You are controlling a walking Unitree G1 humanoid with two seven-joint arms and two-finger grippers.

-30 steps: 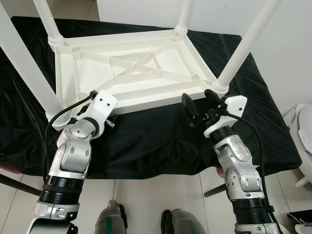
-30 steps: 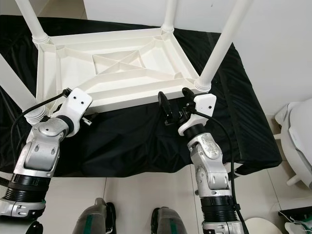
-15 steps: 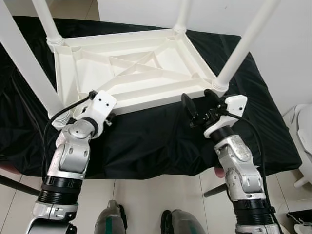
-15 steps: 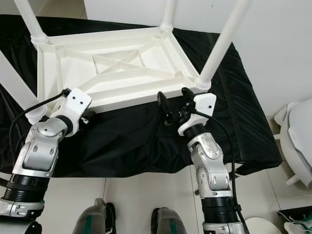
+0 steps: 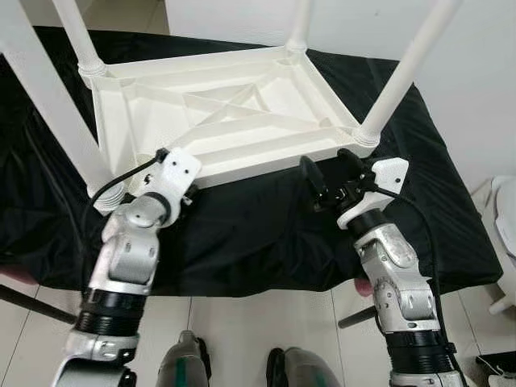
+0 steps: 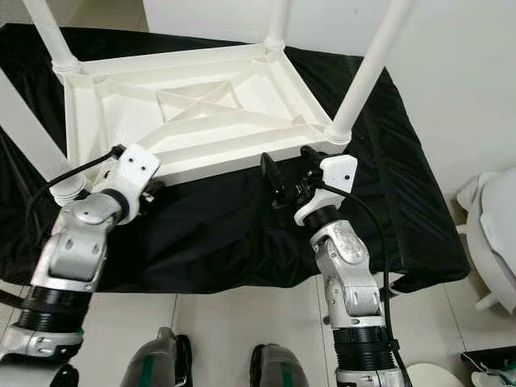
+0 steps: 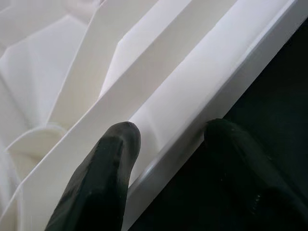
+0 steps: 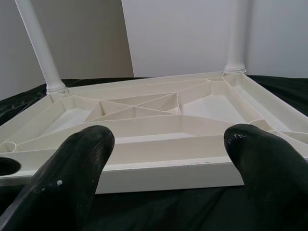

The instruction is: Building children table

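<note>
A white plastic children's table (image 5: 242, 121) lies upside down on a black cloth, its four round legs (image 5: 403, 72) pointing up. My left gripper (image 7: 168, 134) is at the near rim, close to the near left leg (image 5: 48, 97). One finger (image 7: 108, 173) is over the inside of the rim and the other sits outside it, not shut on the rim. My right gripper (image 5: 326, 171) hovers open just before the near rim, beside the near right corner, with nothing between its fingers (image 8: 82, 163).
The black cloth (image 5: 258, 234) covers a low platform that ends just before my feet (image 5: 185, 367) on the tiled floor. A white wall stands behind. A white rounded object (image 5: 504, 234) sits on the right, and a dark bar (image 5: 24, 302) at the lower left.
My left arm has shifted a little to the right along the near rim, and the table has turned slightly with it. The right gripper has stayed in place, open.
</note>
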